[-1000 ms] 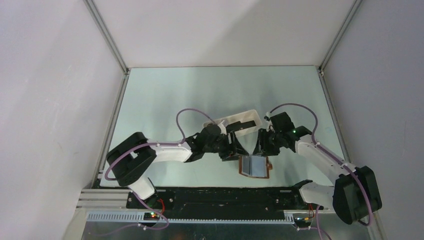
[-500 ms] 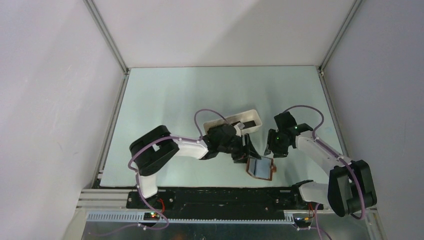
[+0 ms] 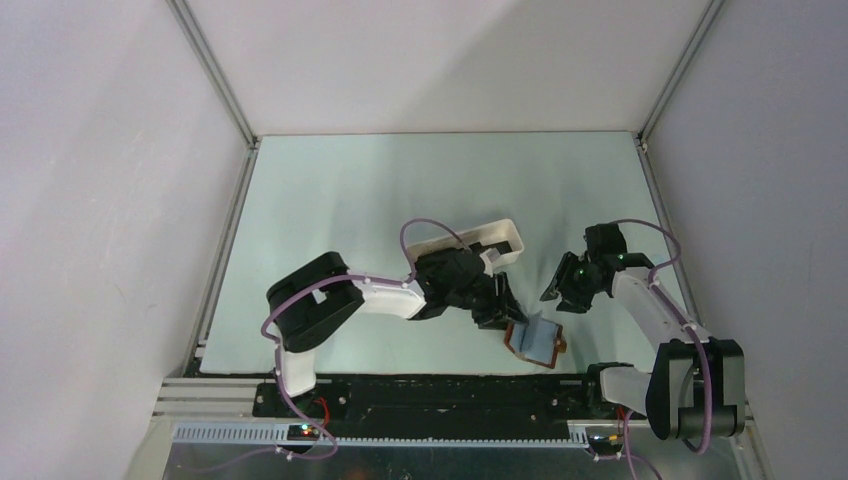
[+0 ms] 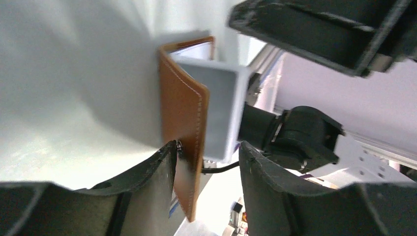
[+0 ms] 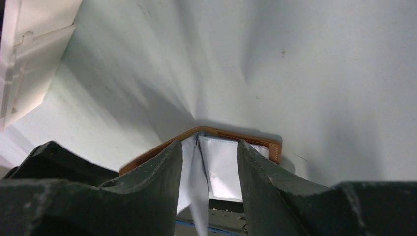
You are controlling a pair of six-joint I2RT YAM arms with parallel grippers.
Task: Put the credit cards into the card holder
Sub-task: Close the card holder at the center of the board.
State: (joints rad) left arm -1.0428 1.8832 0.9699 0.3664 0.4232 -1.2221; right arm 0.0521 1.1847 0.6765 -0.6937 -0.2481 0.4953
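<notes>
Near the worktop's near edge, right of centre: card holder (image 3: 537, 342), half-folded into a V, stitched tan leather outside, smooth pale grey-blue pockets inside, fold running roughly near-to-far, a little askew. Straddled at its raised left flap by the left gripper (image 4: 207, 147), roughly half open, leather against one finger (image 4: 147, 182), impossible to tell whether truly pinched; right gripper (image 5: 209, 147) likewise parted, empty, just off the holder toward the right edge. Thin dark credit cards (image 3: 491, 248) apparently in the white tray (image 3: 500, 226) behind the left gripper, so probably nearer that arm.
</notes>
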